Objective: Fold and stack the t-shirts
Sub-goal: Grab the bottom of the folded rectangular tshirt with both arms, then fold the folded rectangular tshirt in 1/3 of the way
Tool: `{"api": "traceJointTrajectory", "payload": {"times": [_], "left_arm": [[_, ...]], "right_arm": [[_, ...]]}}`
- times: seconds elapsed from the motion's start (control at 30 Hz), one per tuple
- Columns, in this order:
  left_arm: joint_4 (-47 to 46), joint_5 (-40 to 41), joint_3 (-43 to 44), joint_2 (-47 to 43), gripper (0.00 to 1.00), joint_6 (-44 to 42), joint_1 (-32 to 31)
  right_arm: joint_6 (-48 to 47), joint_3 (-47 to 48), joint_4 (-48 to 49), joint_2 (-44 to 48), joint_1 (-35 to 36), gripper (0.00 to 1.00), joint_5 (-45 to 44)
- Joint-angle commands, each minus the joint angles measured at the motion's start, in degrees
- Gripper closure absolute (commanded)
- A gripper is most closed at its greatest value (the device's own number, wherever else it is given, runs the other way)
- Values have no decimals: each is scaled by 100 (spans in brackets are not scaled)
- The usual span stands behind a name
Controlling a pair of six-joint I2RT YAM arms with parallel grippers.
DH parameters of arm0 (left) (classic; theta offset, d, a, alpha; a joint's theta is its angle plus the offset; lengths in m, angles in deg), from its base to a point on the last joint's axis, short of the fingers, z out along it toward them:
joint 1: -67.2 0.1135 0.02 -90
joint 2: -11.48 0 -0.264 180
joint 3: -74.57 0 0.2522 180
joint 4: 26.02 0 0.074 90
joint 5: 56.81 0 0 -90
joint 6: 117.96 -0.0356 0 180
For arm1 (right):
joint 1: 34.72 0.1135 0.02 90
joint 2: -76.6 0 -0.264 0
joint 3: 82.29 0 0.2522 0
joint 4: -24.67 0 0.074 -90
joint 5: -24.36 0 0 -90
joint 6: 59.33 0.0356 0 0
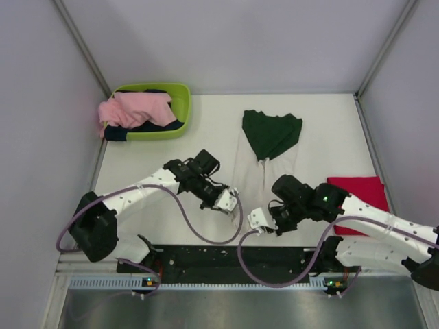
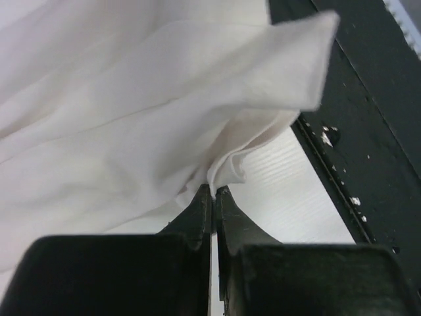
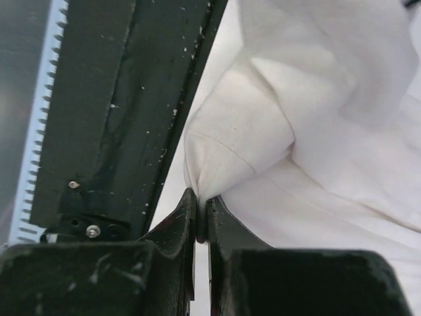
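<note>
In the top view, the white t-shirt (image 1: 250, 171) is seen spread along the middle of the surface (image 1: 164, 154). Its dark green sleeves (image 1: 271, 133) are bunched at the far end and its near edge reaches toward the arms. The left fingers (image 1: 228, 201) are set at the near left corner of that edge and the right fingers (image 1: 259, 218) at the near right corner, the two near each other. The red t-shirt (image 1: 357, 192) is laid folded on the right side of the surface, partly covered by the right arm. A lime-green basket (image 1: 184, 103) is placed at the far left corner, with pink cloth (image 1: 134, 110) and a dark garment (image 1: 147, 127) heaped in it.

In the left wrist view, the left fingers (image 2: 197, 220) are shown closed, with a gathered fold of the white t-shirt (image 2: 131, 131) pinched between their tips. A loose corner of the cloth is raised above the grip, in front of the black base plate (image 2: 368, 131), and a strip of the surface is seen beneath it.

In the right wrist view, the right fingers (image 3: 184, 220) are likewise shown closed, with a bunched corner of the white t-shirt (image 3: 316, 131) clamped at their tips. The black base plate (image 3: 131, 99) is seen to the left of the grip, with a toothed strip (image 3: 36, 145) along its outer edge.
</note>
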Motion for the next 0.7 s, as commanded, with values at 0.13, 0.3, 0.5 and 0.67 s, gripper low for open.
{"api": "traceJointTrajectory", "payload": {"times": [0.13,0.3,0.5,0.67], "left_arm": [[-778,-545,1376,666,100,2664,780],[-1790,158,2061,1510,100,3658,965],[-2968,1265,2940,2538,100,4433,1229],[-3276,1477,3582,3259,100,4539,1317]], "right_arm": [[412,1023,-900,-642,-2108,100,1477],[1053,1224,787,-1608,-3429,100,1388],[1424,1821,2074,-2979,-4371,100,1028],[1257,2375,2074,-3876,-4713,100,923]]}}
